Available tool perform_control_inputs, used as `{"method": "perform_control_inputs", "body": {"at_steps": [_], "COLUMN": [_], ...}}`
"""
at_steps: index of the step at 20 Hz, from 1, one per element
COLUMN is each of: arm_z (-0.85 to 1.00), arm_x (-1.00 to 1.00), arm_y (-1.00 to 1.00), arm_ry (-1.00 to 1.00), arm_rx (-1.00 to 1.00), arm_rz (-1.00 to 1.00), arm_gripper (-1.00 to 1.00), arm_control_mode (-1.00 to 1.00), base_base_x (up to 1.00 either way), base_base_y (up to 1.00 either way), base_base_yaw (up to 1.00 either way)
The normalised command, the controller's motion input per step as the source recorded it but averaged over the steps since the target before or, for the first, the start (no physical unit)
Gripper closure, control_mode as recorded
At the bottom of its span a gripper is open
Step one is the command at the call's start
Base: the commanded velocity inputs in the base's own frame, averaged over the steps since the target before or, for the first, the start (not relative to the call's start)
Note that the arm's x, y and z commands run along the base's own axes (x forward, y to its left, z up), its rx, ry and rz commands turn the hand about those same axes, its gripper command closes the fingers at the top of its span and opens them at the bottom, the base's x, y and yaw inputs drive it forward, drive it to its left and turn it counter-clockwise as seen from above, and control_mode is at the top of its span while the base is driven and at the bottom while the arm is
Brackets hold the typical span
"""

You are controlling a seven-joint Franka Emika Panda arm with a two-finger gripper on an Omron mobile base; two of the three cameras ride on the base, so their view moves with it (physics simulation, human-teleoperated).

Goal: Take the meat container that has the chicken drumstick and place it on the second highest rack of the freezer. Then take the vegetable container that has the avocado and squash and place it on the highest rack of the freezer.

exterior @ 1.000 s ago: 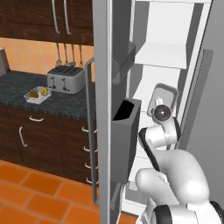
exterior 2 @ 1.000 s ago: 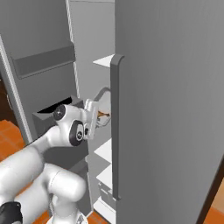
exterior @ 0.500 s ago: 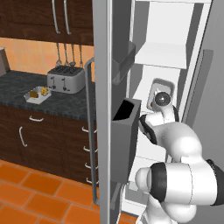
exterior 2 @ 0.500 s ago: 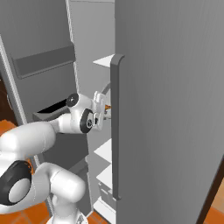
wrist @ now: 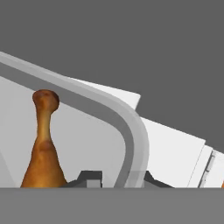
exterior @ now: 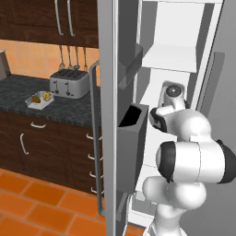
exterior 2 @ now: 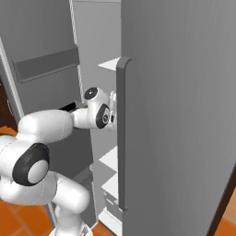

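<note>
Inside the freezer (exterior: 184, 60), the arm reaches between the white shelves, wrist level with the second highest rack (exterior: 161, 94). Hand view: end effector (wrist: 117, 178) closed on the rim of the meat container (wrist: 131, 127), one tip either side of the grey lip; chicken drumstick (wrist: 43, 144) lies in the tray, bone end away from the camera. Container appears over white shelf panel, though whether its base rests on it cannot be told. Judgement: placement step nearly done. To finish well, lower until the base sits flat, push far enough back that no edge overhangs, then open and withdraw straight out, avoiding the door bin (exterior: 132, 138). Vegetable container (exterior: 39, 99) with squash (exterior: 46, 95) waits on the surface beside the toaster (exterior: 69, 83).
</note>
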Motion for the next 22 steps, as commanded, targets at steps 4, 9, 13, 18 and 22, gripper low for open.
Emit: {"method": "perform_control_inputs", "body": {"at_steps": [4,9,13,18,22], "arm_z": [-0.22,-0.27,-0.28,-0.41,-0.23], "arm_x": [0.33,0.38,0.46,0.42,0.48], "arm_y": [-0.16,-0.17,-0.21,-0.07,-0.01], "arm_ry": [0.11,0.1,0.04,0.0,0.0], "arm_rx": [0.0,0.0,0.0,-0.02,-0.01], "arm_rz": [0.0,0.0,0.0,0.0,0.0], "arm_gripper": [1.0,1.0,1.0,1.0,1.0], "arm_control_mode": [-1.0,-1.0,-1.0,-1.0,-1.0], "base_base_x": [0.0,0.0,0.0,0.0,0.0], "base_base_y": [0.0,0.0,0.0,0.0,0.0], "base_base_yaw": [0.0,0.0,0.0,0.0,0.0]}}
